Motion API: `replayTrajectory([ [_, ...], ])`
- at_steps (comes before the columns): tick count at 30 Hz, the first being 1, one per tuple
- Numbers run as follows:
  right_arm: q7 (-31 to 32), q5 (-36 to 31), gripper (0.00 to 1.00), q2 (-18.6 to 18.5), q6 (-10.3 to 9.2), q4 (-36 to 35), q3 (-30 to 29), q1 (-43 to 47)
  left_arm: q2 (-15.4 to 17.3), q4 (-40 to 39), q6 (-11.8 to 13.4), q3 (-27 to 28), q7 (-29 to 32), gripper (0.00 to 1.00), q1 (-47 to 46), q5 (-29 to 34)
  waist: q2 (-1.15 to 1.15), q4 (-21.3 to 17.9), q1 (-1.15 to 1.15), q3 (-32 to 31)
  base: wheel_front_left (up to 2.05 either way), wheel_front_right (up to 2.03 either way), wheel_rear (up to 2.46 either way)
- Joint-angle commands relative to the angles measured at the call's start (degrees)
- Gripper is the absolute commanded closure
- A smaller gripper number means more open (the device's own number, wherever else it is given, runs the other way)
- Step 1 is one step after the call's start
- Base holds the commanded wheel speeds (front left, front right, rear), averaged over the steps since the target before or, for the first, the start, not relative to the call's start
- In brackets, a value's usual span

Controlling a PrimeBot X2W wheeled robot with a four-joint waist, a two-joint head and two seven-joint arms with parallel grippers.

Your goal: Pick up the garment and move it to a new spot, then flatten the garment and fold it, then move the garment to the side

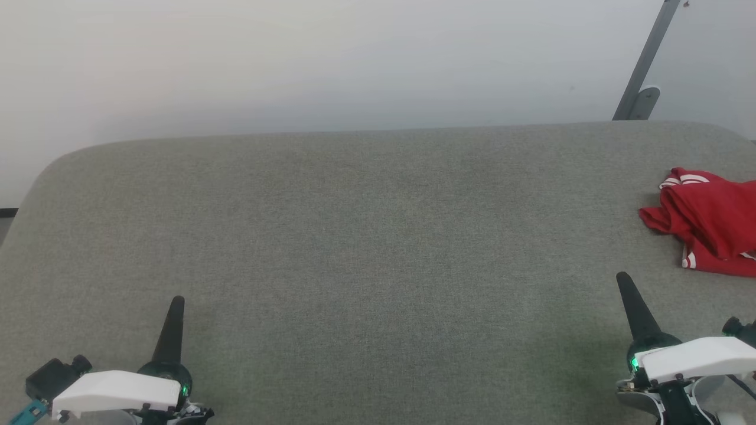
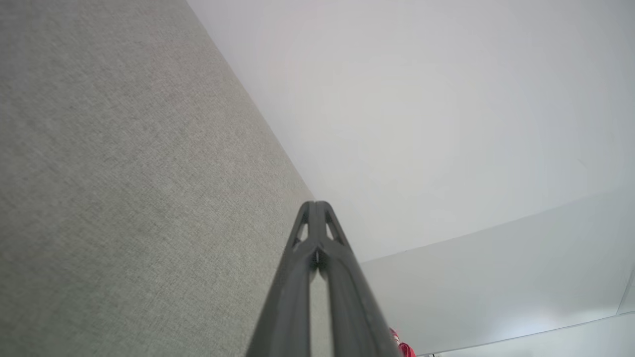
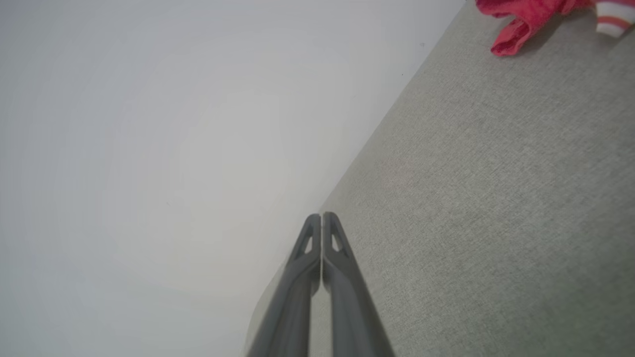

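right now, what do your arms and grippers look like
The left gripper and right gripper match: long dark fingers tapering to a point, with triangular cut-outs near the tips, a round dark base with a small green light, and a white cover behind it. The left also carries a black block and a teal part.

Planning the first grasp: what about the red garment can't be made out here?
Head view: the red garment lies bunched and runs off the right edge, so its full outline and any lettering are hidden.
Right wrist view: the top edge cuts it to a red fold and striped trim.
Left wrist view: a red sliver at the bottom edge, partly behind the left gripper's fingers; too small to read.
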Motion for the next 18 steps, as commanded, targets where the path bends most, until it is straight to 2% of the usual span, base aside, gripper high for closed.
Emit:
replayTrajectory([
  [1,0.3,1.1,1.00,0.0,-0.03,-0.1,-0.1,-1.2,0.3,-0.3,-0.1,0.3,0.3,1.00,-1.5,-1.0,0.00,0.0,0.00,0.0,0.00,0.00,0.00],
  [18,1.6,9.2,1.00,1.0,-0.03,0.6,-0.6,-1.9,-1.4,0.2,-0.1,0.3,2.7,1.00,-2.9,-8.2,0.00,-0.1,0.00,-0.1,0.00,0.00,0.00],
])
